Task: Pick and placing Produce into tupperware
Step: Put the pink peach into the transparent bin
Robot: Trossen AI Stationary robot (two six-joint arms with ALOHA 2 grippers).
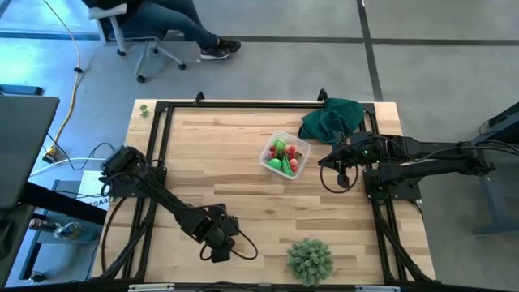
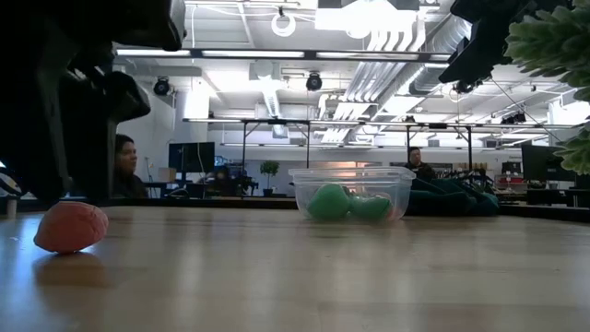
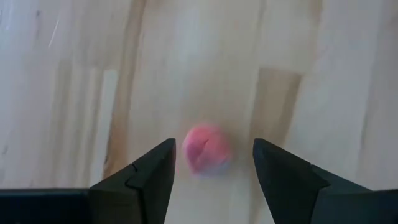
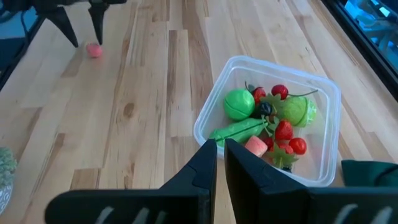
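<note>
A small pink produce piece lies alone on the wooden table; it also shows in the low view and the right wrist view. My left gripper is open above it, one finger on either side, touching nothing; in the high view it is near the table's front edge and hides the piece. The clear tupperware stands mid-table, holding several green and red produce pieces. My right gripper is shut and empty, just right of the tupperware.
A big pale-green spiky ball sits at the table's front edge, right of my left gripper. A dark green cloth lies at the far right behind the tupperware. People sit in the room beyond the table.
</note>
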